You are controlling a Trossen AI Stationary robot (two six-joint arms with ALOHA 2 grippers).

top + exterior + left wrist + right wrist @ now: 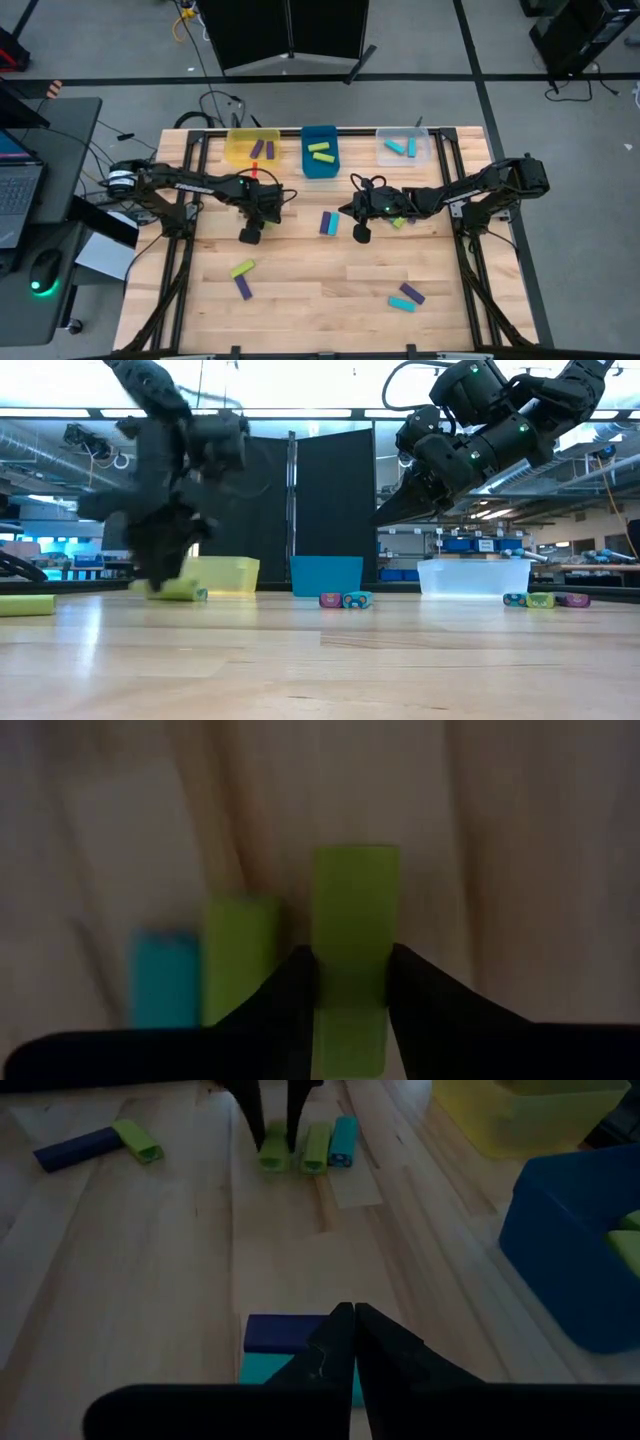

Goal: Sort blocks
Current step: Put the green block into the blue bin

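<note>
Wooden slat table [320, 290] in a workshop room, blocks scattered across it, three bins along its far edge.

Left gripper [350, 982] is down at the table, fingers clamped on a lime block [352, 935] whose long axis runs straight out between them; a second lime block [238, 955] and a cyan block [163, 978] lie parallel just beside it. Right gripper [350, 1320] hangs raised, jaws closed and empty, above a purple block [283, 1332] and cyan block [262, 1369] lying side by side.

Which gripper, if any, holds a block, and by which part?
The left gripper clamps a lime block across its sides near its middle. The right gripper is shut and holds nothing.
</note>
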